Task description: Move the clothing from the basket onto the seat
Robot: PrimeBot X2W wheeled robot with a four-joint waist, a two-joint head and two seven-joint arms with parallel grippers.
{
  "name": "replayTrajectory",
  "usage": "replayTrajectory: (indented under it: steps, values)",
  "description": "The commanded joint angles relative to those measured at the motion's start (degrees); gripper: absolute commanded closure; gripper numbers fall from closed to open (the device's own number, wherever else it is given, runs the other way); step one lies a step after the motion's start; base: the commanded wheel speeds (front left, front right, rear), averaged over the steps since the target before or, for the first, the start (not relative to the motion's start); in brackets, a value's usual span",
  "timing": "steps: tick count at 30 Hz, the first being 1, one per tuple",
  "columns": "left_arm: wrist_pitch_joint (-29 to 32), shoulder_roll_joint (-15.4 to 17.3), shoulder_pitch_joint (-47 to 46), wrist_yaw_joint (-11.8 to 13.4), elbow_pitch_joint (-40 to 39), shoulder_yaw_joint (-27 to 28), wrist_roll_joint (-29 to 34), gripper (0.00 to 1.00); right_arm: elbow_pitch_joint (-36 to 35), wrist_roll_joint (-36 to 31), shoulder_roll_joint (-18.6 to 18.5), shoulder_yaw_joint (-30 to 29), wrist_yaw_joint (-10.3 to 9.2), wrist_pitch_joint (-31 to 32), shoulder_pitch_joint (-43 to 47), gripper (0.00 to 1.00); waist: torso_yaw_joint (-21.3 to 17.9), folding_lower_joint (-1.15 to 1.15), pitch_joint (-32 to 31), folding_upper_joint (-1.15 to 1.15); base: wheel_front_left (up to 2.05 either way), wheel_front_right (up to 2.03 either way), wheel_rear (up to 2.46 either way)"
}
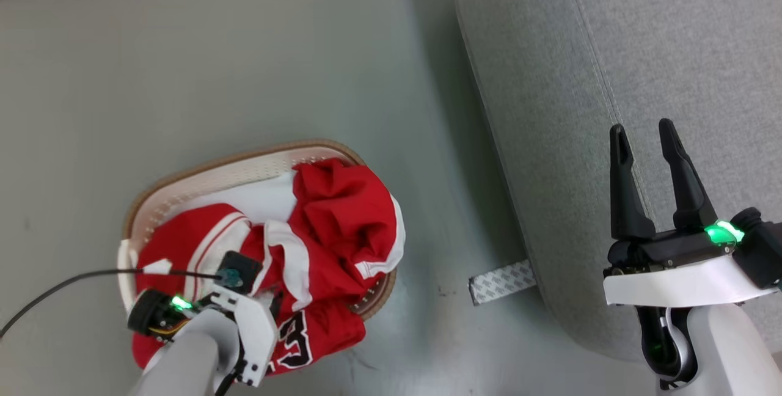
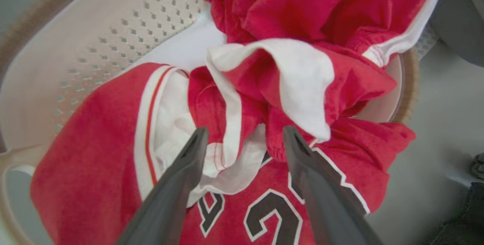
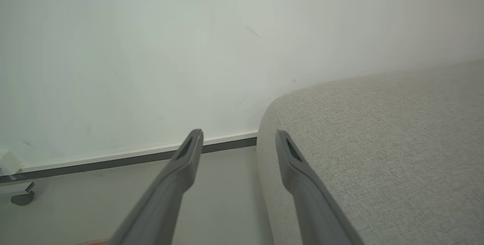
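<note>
**Left gripper over the basket, clothing right beneath it**

The clothing (image 1: 330, 225) lies heaped in the basket (image 1: 244, 167). It fills the near half and spills over the near rim, where the lettered piece hangs out. None of it is on the seat (image 1: 611, 47), which stands to the robot's right of the basket with a strip of bare floor between them.

The left gripper (image 2: 245, 131) is the nearer by far. It hangs above the basket and points down into the heap, with its jaws spread wide and nothing in them. In the left wrist view a white-edged fold runs up between the two fingers, so the jaws would close across it, not along it. Whether the tips touch the cloth I cannot tell.

The right gripper (image 1: 641, 130) is also wide open and empty. It is well apart from the basket, over the seat's edge.

The pick looks to be the left arm's job: straight down, then carry rightward from the basket.
</note>
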Motion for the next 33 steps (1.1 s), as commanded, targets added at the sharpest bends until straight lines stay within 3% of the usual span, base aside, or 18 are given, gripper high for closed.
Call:
replayTrajectory:
  steps: [1,8,19,20,21,22,23,33]
  values:
    - [0.52,0.54,-0.89,0.15,0.73,-0.88,-0.68,0.0,-0.2,0.4,0.0,0.0,-0.12,0.03,-0.7,0.0,-1.28,-0.01,1.75,0.0,0.0,0.0,0.0]
    - [3.43,2.68,-6.3,0.14,5.53,-9.95,-3.68,0.0,-0.82,2.99,0.01,0.83,-0.12,0.03,-2.5,0.0,-3.15,-0.01,6.37,0.0,0.0,0.0,0.0]
    - [7.48,5.62,-13.36,0.13,10.09,-16.56,-8.09,0.0,-0.81,5.66,0.02,2.31,-0.12,0.03,-4.94,0.0,-5.35,-0.01,12.28,0.0,0.0,0.0,0.0]
    - [7.51,5.68,-13.66,0.13,10.29,-16.95,-8.49,0.14,-0.73,5.68,0.01,2.34,-0.12,0.03,-5.0,0.0,-5.38,-0.01,12.43,0.0,0.0,0.0,0.0]
    - [7.58,5.73,-13.98,0.13,10.46,-17.31,-8.98,0.55,-0.65,5.67,0.01,2.39,-0.12,0.03,-5.07,0.0,-5.4,-0.01,12.54,0.0,0.0,0.0,0.0]
    - [7.58,5.74,-14.24,0.13,10.61,-17.64,-9.41,0.72,-0.58,5.64,0.01,2.44,-0.12,0.03,-5.15,0.0,-5.4,-0.01,12.58,0.0,0.0,0.0,0.0]
    - [7.55,5.63,-14.37,0.13,10.73,-17.99,-9.8,1.0,-0.47,5.62,0.01,2.45,-0.12,0.03,-5.26,0.0,-5.36,-0.01,12.58,0.0,0.0,0.0,0.0]
    - [5.83,3.79,-12.95,0.13,11.38,-21.3,-13.65,1.0,0.66,3.71,0.01,1.76,-0.12,0.03,-5.12,0.0,-4.14,-0.01,9.0,0.0,0.0,0.0,0.0]
